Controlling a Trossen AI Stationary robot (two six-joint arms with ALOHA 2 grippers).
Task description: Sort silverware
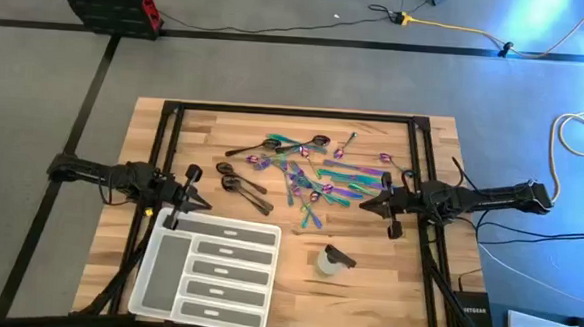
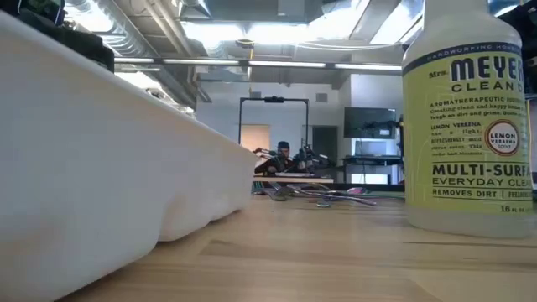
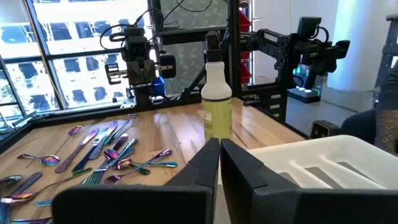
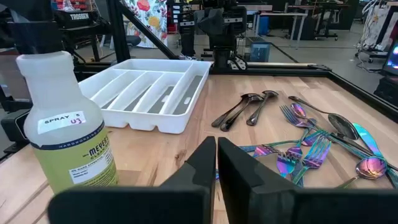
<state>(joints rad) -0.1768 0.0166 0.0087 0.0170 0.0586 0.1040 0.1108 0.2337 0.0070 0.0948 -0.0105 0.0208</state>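
We note both jaws pressed together, holding nothing. Left gripper [image 1: 199, 187] hangs at 9 o'clock above the counter [image 1: 366, 288], right gripper [image 1: 370, 203] at 3 o'clock. The silverware [image 1: 301, 174] lies scattered between them toward 12 o'clock. Tray [image 1: 206, 269] at 7 o'clock; spray bottle [image 1: 332, 260] near 5 o'clock.

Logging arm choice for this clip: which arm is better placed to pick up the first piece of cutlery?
Probably the right. Its hand, shut and empty, sits at the edge of the cutlery pile. The left hand is nearer the tray.
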